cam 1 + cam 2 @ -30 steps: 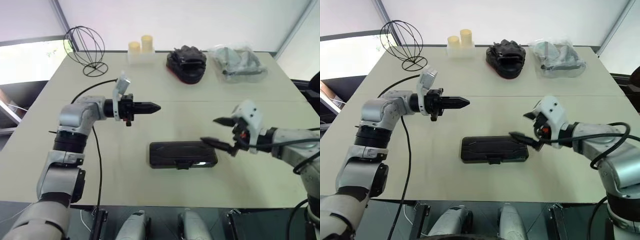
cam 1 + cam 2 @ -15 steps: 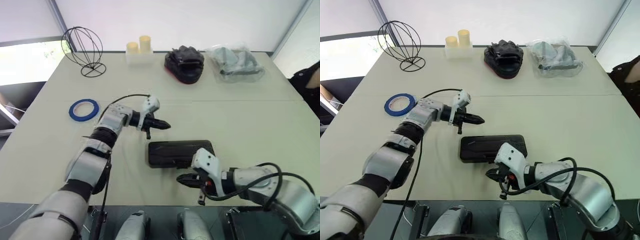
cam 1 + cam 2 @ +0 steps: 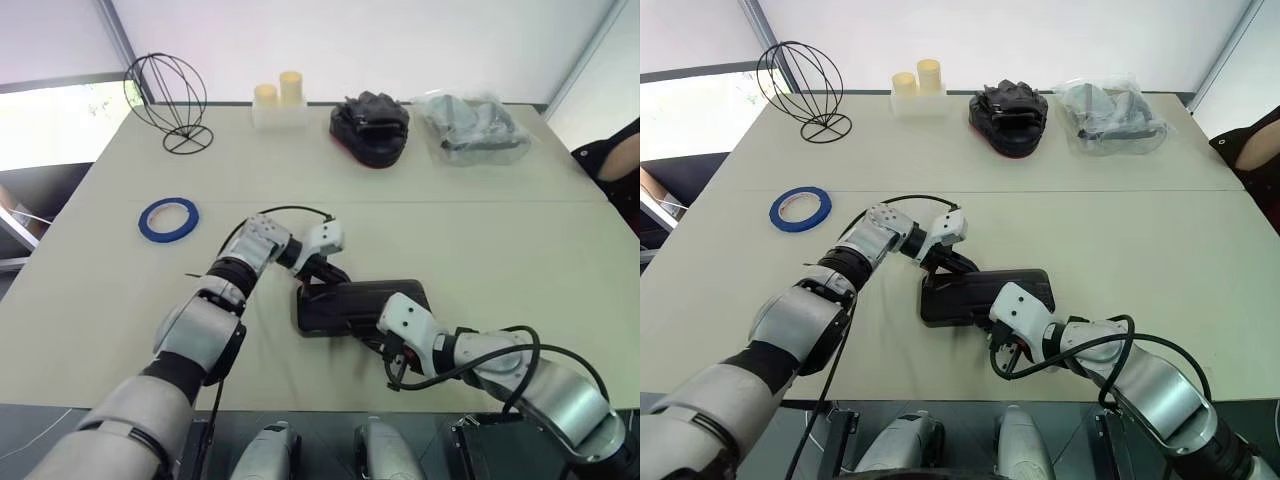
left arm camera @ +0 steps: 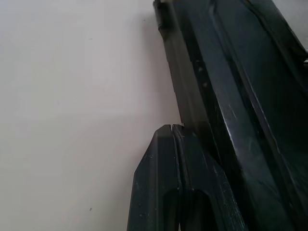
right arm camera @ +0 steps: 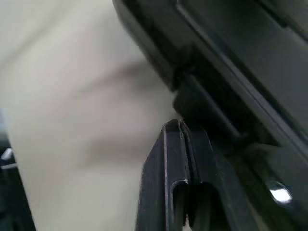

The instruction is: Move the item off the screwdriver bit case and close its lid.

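Screwdriver bit case (image 3: 355, 305) judged light, rigid, slick; likely to skate when pushed. Left gripper (image 4: 172, 129) pinched together empty at its far edge, right gripper (image 5: 180, 124) likewise by the latch tab (image 5: 204, 115). Pressing the lid (image 3: 990, 290) flat is advised over grasping.

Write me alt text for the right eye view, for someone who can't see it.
Two robot arms reach to a closed dark screwdriver bit case on a beige table: the left pincer, shut, at its far left corner, the right pincer, shut, at its near edge. Behind lie blue tape, a wire globe, two candles, a black pouch and a plastic bag.
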Robot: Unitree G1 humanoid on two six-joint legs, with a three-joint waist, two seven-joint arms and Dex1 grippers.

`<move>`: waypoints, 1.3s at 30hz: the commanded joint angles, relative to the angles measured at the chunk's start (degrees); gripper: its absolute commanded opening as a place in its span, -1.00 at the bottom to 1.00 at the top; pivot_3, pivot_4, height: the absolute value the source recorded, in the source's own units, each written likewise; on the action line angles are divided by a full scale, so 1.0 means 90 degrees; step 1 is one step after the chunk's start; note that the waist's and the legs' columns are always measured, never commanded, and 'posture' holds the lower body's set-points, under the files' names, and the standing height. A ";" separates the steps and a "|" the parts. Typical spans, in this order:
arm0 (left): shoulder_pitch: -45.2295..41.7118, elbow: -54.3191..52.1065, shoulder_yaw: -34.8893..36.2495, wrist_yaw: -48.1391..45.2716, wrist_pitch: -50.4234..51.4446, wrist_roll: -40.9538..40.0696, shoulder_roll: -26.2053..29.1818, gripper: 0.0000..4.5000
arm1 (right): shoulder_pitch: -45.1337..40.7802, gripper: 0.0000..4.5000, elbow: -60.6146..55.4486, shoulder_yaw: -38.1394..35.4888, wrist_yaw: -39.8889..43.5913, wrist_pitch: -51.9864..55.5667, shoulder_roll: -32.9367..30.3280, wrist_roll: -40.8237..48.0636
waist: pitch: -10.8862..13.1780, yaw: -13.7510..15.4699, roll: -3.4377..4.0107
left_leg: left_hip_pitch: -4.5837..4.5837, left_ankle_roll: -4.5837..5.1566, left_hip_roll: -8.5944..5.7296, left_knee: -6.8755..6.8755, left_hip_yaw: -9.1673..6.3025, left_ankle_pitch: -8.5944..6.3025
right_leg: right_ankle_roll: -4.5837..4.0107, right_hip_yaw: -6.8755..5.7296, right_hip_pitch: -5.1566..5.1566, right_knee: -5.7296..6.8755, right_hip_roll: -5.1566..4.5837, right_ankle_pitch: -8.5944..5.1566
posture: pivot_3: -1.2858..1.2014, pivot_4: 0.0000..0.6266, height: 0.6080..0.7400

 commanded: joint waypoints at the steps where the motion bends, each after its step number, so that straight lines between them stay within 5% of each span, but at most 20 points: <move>1: 0.0051 -0.0092 -0.0230 -0.0358 -0.0336 0.0270 -0.0153 -1.00 | -0.0175 -0.99 0.0197 0.0092 0.0014 -0.0311 0.0081 -0.0269 | -0.0001 -0.0002 -0.0002 | 0.0000 0.0000 0.0000 0.0000 0.0000 0.0000 | 0.0000 0.0000 0.0000 0.0000 0.0000 0.0000 | 0.03 -0.52 1.00; 17: 0.0889 -0.0902 -0.0404 -0.0774 -0.0350 0.0336 -0.0235 -1.00 | -0.0388 -0.99 0.0527 0.0140 -0.0206 -0.0122 0.0218 -0.0715 | -0.0032 -0.0032 -0.0037 | 0.0015 0.0000 0.0009 -0.0008 -0.0003 0.0000 | 0.0000 0.0002 0.0006 0.0001 0.0006 0.0000 | 0.03 -0.52 1.00; 26: 0.0558 -0.0458 0.0117 0.0321 -0.0468 0.0239 -0.0348 -1.00 | 0.0034 -0.99 -0.0523 -0.0459 0.0138 0.0700 0.0273 0.0256 | -0.0043 0.0115 -0.0040 | 0.0014 0.0001 0.0000 -0.0001 -0.0011 0.0000 | 0.0000 0.0000 0.0015 0.0001 0.0000 0.0000 | 0.03 -0.52 1.00; 30: 0.0069 -0.0165 0.1118 0.1143 -0.0066 -0.0415 -0.0156 -1.00 | 0.1033 -0.99 -0.1562 -0.2070 0.0651 0.1359 0.0243 0.1616 | -0.0038 0.0170 -0.0048 | 0.0005 0.0004 -0.0012 0.0005 -0.0019 -0.0002 | 0.0000 0.0000 0.0015 0.0001 -0.0006 0.0000 | 0.03 -0.52 1.00; 34: -0.0021 -0.0312 0.1801 0.1288 0.0388 -0.0914 0.0337 -1.00 | 0.1077 -0.99 -0.1372 -0.3690 0.0680 0.1564 0.0513 0.2605 | -0.0030 0.0063 -0.0061 | 0.0005 0.0005 -0.0003 0.0006 -0.0007 -0.0003 | 0.0001 0.0001 0.0010 0.0002 -0.0002 0.0001 | 0.03 -0.52 1.00; 39: 0.0425 -0.1380 0.2299 0.1198 0.1510 -0.1445 0.1175 -1.00 | 0.0723 -0.99 -0.0630 -0.4317 0.0461 0.1409 0.0355 0.2600 | -0.0030 -0.0042 -0.0060 | 0.0013 0.0005 0.0006 -0.0005 0.0000 -0.0003 | 0.0001 0.0007 0.0002 0.0010 0.0004 0.0000 | 0.03 -0.52 1.00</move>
